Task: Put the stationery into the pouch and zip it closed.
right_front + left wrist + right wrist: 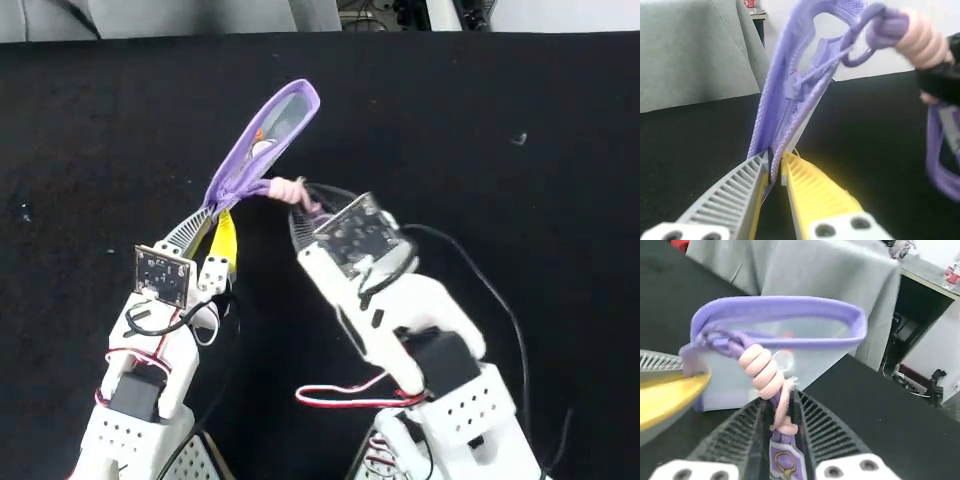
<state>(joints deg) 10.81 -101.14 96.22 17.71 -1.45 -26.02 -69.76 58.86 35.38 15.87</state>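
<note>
While left pincer (772, 164) clamps pouch (264, 138) end, right pincer (779, 401) grips pink coil pull (762, 372), tag (783, 463) print unreadable.

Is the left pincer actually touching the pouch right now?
Touching. The left wrist view shows the pouch pinched by its edge in the left pincer, with no gap on either side.

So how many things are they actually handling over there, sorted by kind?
Claws: 2, left claw and right claw
Purple pouch: 1
Pink coiled cord: 1
Total: 4. Whatever sits inside the pouch is too unclear to count.
</note>
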